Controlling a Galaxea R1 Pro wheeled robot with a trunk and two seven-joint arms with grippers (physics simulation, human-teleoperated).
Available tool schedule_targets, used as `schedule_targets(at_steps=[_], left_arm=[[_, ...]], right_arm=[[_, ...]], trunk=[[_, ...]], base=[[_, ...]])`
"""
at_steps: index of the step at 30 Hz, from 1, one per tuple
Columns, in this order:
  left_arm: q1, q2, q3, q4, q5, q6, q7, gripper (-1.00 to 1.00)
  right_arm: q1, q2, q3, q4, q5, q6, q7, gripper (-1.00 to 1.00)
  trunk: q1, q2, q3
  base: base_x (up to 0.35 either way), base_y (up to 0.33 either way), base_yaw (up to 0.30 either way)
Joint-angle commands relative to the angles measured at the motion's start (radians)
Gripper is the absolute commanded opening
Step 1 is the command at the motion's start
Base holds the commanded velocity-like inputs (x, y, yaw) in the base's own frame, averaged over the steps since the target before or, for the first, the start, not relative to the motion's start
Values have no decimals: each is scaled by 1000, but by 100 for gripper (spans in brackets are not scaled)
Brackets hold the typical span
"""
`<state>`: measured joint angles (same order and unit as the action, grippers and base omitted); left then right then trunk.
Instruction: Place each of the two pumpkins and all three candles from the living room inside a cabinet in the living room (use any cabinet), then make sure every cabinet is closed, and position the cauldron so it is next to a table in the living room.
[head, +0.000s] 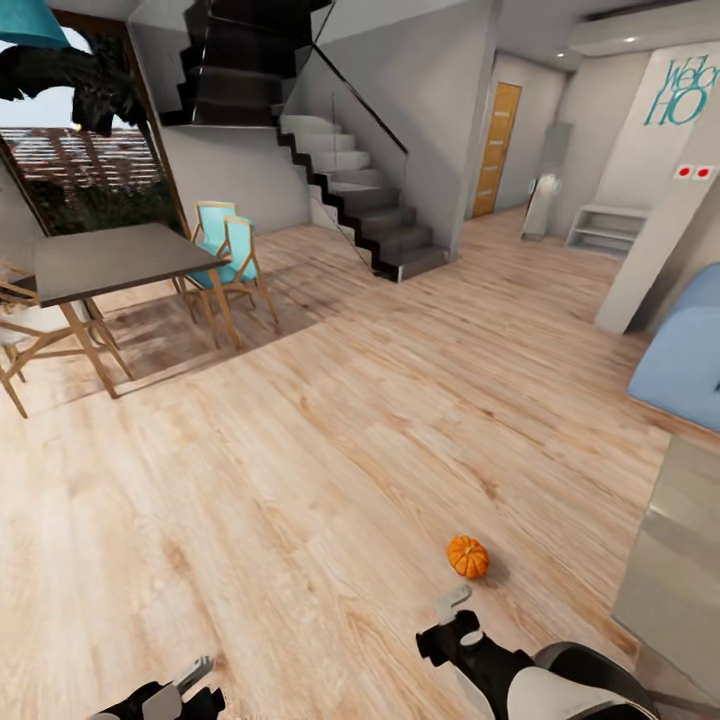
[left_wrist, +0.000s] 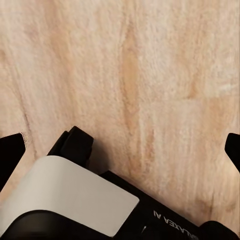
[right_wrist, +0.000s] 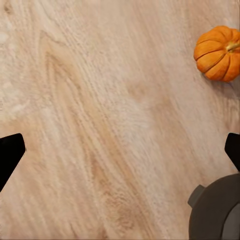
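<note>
Down on the pale wood floor (head: 300, 480), one pumpkin (head: 467, 556) sits alone, just ahead of the right gripper (head: 455, 600). Both the right and the left gripper (head: 195, 672) hang empty with fingers spread apart. A dining table (head: 110, 258) stands well off to the left.

A: What is underfoot?

B: A pale wood-plank floor (head: 330, 450) with visible grain.

A: What sits on it?

B: One small orange ribbed pumpkin (head: 467, 556), alone. Far off, a dark dining table (head: 110, 258) and wooden chairs (head: 230, 250) stand on the planks.
</note>
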<state>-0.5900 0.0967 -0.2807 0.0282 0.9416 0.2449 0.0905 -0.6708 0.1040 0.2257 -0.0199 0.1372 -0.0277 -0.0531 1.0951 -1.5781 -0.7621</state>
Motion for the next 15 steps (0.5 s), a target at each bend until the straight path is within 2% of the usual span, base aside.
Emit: schedule_targets(at_steps=[1,6,10,15], left_arm=[[0,0,0,0,0,0,0,100],[0,-1,0,0,0,0,0,100],[0,-1,0,1,-1,0,0,100],[0,-3,0,1,-1,-1,0,100]], right_arm=[[3,0,0,3,0,-4,-3,100],[13,-5,0,8,-4,-11,-7,100],[34,-24,0,9,-4,-20,-8,100],[62,-60,0,10,-4,-89,-8,100]], trunk=[[-4,7,3],[-23,42,17],[-38,70,28],[-58,105,42]], base=[[0,0,286],[0,0,286],[0,0,286],[0,0,286]])
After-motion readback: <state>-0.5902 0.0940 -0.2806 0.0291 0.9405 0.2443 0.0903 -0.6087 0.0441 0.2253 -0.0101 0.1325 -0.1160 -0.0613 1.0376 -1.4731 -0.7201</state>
